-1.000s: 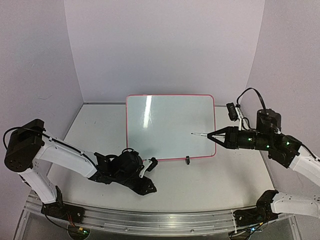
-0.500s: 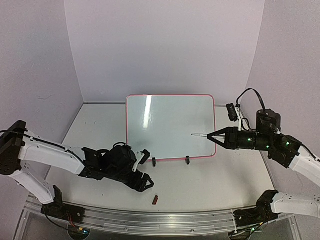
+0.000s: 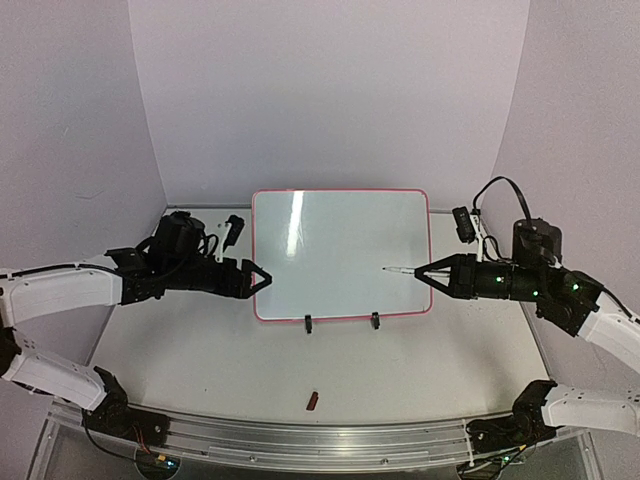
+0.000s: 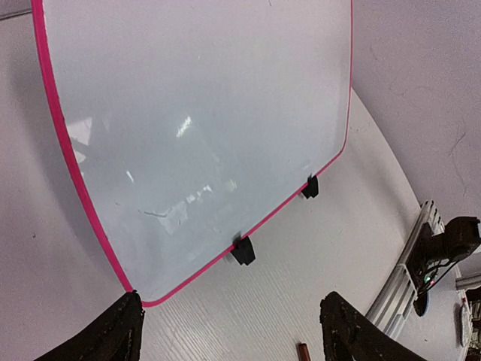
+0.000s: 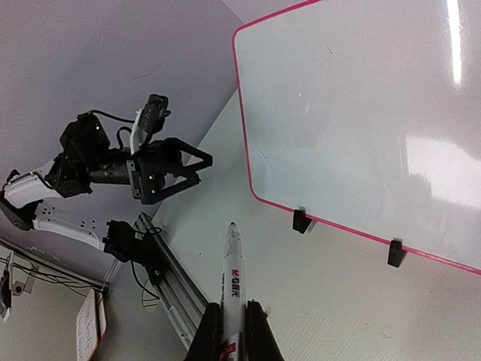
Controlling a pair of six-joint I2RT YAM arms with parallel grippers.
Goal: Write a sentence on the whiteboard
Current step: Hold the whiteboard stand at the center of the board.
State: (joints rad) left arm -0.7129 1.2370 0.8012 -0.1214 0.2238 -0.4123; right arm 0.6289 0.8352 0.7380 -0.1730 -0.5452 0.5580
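- Plainly, the whiteboard (image 3: 340,250) stands propped on its two black clip feet (image 3: 308,323) at the middle of the table (image 3: 200,350), between the two arms; its face shows no writing.
- Judging by its thin pink-red frame and flat glossy face, the board is probably light and stiff, so a pen pressed against it could push it back or make it slide on its feet.
- The slick white face offers no hold. The frame edge is the better place to grip, and the left edge near the lower corner is the closest one.
- The left gripper (image 3: 262,277) sits just beside that left edge with its jaws spread wide and nothing between them. In the wrist view the board's lower-left corner lies just above one fingertip, but whether they touch cannot be told.
- The right gripper (image 3: 422,272) is clamped on a marker (image 3: 400,269), whose tip points at the right part of the board. Whether the tip touches the face cannot be told.
- A small red piece (image 3: 312,401), possibly the pen's cap, lies on the table near the front, well apart from the board.
- Count: one whiteboard, two clip feet, one marker, one red piece, two grippers.
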